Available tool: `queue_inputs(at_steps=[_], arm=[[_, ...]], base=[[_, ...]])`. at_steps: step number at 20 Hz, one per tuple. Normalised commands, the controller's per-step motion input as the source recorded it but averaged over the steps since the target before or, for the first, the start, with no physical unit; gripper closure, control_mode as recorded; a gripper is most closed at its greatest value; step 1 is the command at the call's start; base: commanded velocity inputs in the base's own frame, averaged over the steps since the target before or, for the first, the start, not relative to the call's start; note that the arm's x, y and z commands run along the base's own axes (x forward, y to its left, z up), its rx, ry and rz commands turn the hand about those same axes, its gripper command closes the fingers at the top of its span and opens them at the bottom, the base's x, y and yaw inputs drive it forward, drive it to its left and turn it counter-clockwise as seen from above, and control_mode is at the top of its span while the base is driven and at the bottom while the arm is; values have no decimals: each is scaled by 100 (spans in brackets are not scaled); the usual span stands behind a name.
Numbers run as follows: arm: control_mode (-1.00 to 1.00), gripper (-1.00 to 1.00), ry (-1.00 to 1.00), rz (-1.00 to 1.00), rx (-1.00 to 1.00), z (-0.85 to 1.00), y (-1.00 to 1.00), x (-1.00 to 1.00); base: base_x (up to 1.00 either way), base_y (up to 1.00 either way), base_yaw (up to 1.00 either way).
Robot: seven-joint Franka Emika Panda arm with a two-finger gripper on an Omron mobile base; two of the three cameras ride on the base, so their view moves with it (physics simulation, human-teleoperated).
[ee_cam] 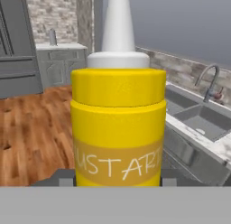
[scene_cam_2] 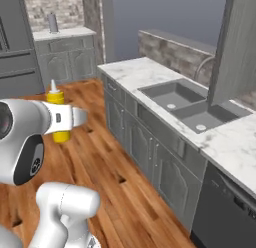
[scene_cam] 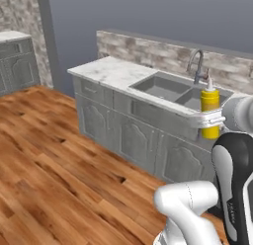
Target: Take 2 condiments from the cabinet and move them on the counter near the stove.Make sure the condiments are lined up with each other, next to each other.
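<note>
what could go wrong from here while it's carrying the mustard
1. The gripper holds the yellow mustard bottle upright in mid-air, over the wood floor in the right base view; a slip would likely drop it there.
2. In the left base view the bottle appears close to the marble counter edge by the sink, so a swing might clip it.
3. The bottle blocks much of the hand view, which could hamper placement.

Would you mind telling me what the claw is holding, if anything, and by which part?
The claw holds the yellow mustard bottle upright, gripping it around the lower middle of its body, nozzle up.
</note>
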Motion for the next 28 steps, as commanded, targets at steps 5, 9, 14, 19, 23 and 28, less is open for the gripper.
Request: queue_inputs(at_steps=[5,9,14,19,23,28], arm=[[100,100,0,0,0,0,0,0],[100,100,0,0,0,0,0,0],[100,100,0,0,0,0,0,0],[100,100,0,0,0,0,0,0],[100,100,0,0,0,0,0,0],[100,100,0,0,0,0,0,0]], base=[[35,42,21],[30,45,13],[53,55,12],[83,47,15],[99,42,21],[74,43,44]])
